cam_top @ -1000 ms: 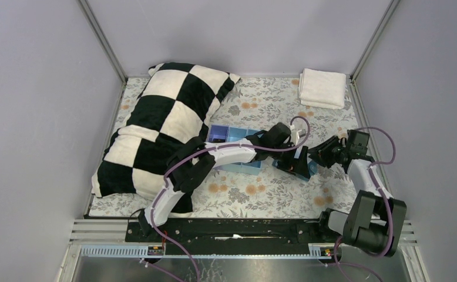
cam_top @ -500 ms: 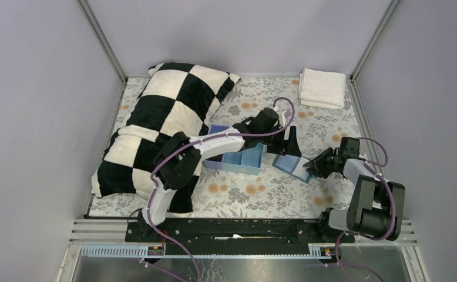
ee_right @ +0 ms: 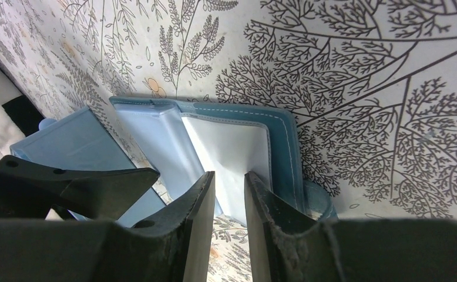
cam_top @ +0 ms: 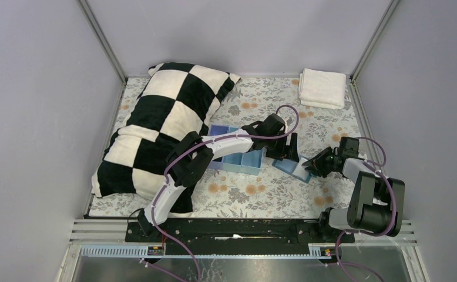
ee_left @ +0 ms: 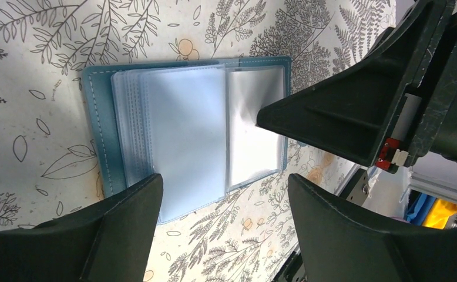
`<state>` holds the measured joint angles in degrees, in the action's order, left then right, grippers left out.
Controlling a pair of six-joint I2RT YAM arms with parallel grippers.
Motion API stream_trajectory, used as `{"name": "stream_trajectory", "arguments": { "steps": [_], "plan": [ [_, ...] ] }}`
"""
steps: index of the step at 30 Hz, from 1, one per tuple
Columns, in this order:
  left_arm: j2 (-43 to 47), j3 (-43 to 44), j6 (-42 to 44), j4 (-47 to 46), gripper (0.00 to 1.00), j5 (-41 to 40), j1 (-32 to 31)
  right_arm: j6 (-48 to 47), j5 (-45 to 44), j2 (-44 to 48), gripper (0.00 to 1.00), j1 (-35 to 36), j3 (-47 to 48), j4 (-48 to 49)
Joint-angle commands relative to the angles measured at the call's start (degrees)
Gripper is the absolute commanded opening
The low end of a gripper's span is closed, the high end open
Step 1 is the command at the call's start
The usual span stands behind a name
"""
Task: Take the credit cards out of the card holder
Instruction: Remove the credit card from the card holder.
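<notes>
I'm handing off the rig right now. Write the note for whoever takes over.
Left hand: open, hovers over the card holder.
Right hand: jaws almost together at the holder's edge; whether they pinch a sleeve is unclear.
Card holder: lies open on the floral cloth, beside the blue tray.
Done: holder opened.
Left: no credit cards show in any view and the visible sleeves look empty, so check the remaining sleeves.
</notes>
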<state>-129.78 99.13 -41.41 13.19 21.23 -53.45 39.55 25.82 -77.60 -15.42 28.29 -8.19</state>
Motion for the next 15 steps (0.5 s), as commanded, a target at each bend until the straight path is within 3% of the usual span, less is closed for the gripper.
{"name": "stream_trajectory", "arguments": {
  "steps": [1, 8, 15],
  "plan": [
    [0.9, 1.0, 1.6, -0.1, 0.83, -3.0, -0.1, -1.6, -3.5, -1.8, 0.33, 0.2, -0.9, -0.1],
    [0.7, 0.7, 2.6, -0.1, 0.83, -4.5, -0.3, -1.7, -3.1, -1.9, 0.34, 0.2, -1.0, 0.2],
    [-1.5, 2.2, 2.3, -0.2, 0.83, -0.8, -1.2, -1.7, -3.2, -1.6, 0.34, 0.2, -1.2, 0.1]
  ]
}}
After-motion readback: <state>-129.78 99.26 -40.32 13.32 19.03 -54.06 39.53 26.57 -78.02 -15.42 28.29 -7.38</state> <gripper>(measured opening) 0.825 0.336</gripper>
